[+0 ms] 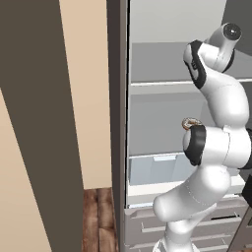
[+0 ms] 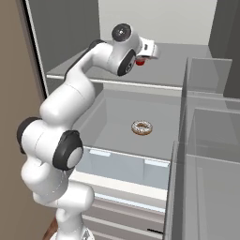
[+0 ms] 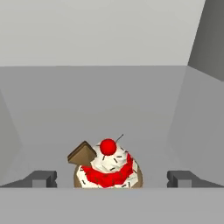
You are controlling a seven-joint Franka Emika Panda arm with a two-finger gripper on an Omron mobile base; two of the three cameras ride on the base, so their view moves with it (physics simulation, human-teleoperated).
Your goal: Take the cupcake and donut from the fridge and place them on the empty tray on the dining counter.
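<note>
The fridge stands open, and my arm reaches onto its upper shelf. The cupcake, with brown wrapper, white frosting and a cherry, sits on that shelf right between my fingertips. My gripper is open around it, not touching it. From the right base view, a red bit of the cupcake shows just under the gripper. The donut lies flat one shelf lower; its edge peeks past my elbow. The tray and dining counter are out of view.
A clear drawer front sits below the donut's shelf, with grey drawers under it. The open fridge door with its bins stands close on the right. A dark panel and wooden floor lie to the left.
</note>
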